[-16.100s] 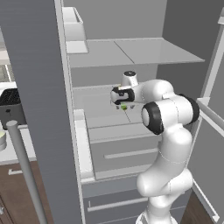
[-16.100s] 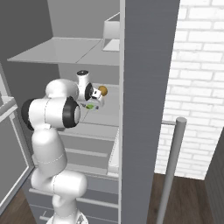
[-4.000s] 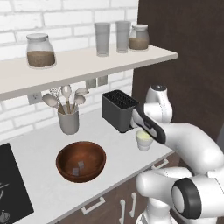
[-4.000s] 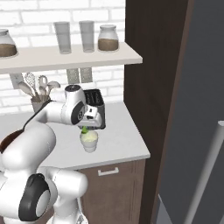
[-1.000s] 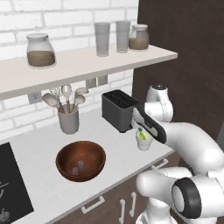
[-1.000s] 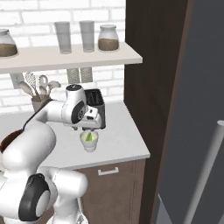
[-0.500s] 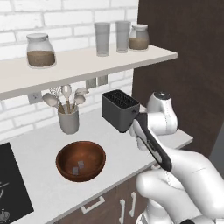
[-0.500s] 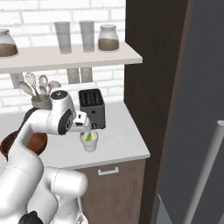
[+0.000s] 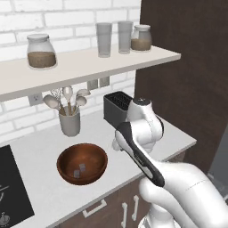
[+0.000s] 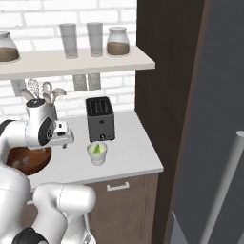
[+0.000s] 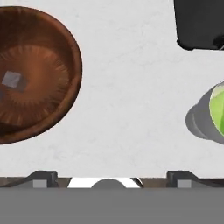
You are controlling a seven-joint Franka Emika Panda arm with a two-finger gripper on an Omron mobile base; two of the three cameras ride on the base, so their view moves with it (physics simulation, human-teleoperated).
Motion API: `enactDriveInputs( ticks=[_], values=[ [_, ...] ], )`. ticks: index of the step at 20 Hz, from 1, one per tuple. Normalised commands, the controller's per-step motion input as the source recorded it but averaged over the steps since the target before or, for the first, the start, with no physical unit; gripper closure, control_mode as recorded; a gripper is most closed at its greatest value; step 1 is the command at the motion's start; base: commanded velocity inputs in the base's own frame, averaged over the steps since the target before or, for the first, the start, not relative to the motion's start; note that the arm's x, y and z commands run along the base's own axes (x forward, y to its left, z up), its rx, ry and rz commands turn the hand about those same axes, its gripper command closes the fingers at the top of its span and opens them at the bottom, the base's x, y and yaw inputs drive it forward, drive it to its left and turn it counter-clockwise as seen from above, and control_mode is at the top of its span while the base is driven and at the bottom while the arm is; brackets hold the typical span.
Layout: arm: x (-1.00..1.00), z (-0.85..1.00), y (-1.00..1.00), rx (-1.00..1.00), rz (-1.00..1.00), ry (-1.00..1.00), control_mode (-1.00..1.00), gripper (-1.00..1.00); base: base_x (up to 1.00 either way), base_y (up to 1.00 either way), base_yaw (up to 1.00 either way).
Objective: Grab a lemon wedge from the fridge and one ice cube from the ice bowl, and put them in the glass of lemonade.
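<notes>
The gripper (image 11: 108, 175) stood wide open and held nothing, above bare counter (image 11: 131, 100). Within the last second it had swung away from the glass of lemonade (image 10: 97, 152), now at its 3 o'clock in the hand view, with the lemon wedge (image 10: 97, 148) inside. The ice bowl (image 11: 30, 74) lay at 10 o'clock with an ice cube (image 11: 12, 79). The wedge step looked done; the ice probably came next.

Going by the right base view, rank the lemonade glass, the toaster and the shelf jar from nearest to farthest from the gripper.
1. glass of lemonade, on the counter just to the right of the open gripper.
2. toaster, behind the glass against the wall.
3. jar, up on the shelf, farthest.
</notes>
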Motion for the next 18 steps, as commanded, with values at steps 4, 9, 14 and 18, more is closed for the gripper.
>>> enactDriveInputs(
  ticks=[4, 9, 14, 18],
  values=[
    [-0.10, 0.04, 0.67, 0.03, 0.30, 0.08, -1.00, -1.00, 0.00, 0.00, 0.00],
    [-0.18, -0.03, 0.47, 0.16, 0.30, 0.00, -1.00, -1.00, 0.00, 0.00, 0.00],
    [-0.08, -0.08, 0.73, -0.09, 0.12, 0.02, -1.00, -1.00, 0.00, 0.00, 0.00],
    [0.00, -0.38, 0.53, -0.03, 0.00, 0.00, -1.00, -1.00, 0.00, 0.00, 0.00]
  ],
)
